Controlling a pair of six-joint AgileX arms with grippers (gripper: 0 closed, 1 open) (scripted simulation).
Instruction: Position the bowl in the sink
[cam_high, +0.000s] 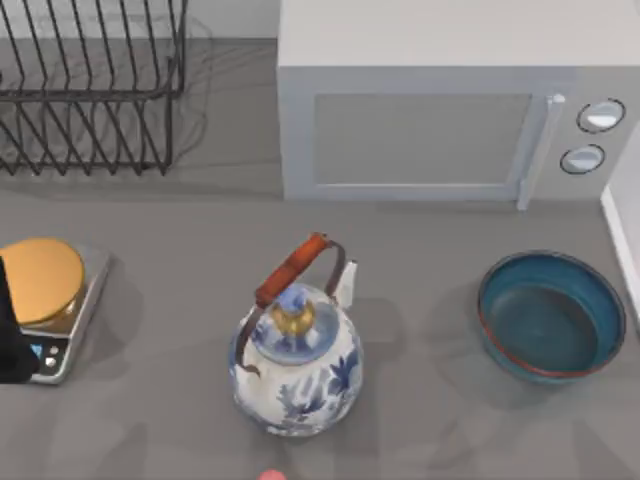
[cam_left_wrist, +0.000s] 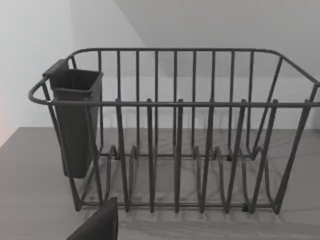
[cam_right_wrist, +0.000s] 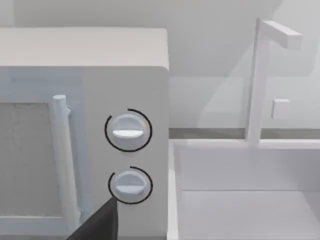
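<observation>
The bowl (cam_high: 551, 315), deep teal-blue with a thin reddish-brown rim, stands upright and empty on the grey counter at the right. Just beyond it, at the right edge, runs the white rim of the sink (cam_high: 626, 228). In the right wrist view the sink (cam_right_wrist: 173, 190) lies beside the microwave, with a white faucet (cam_right_wrist: 257, 80) behind it. A dark part of my right gripper (cam_right_wrist: 97, 225) juts into that view's lower edge. A dark part of my left gripper (cam_left_wrist: 97, 225) shows likewise, facing the dish rack. Part of my left arm (cam_high: 10, 340) sits at the left edge.
A blue-and-white floral teapot (cam_high: 296, 360) stands mid-counter. A grey microwave (cam_high: 440, 110) sits at the back, a wire dish rack (cam_high: 90, 90) at the back left. A kitchen scale (cam_high: 55, 305) with a golden top is at the left. Bare counter separates teapot and bowl.
</observation>
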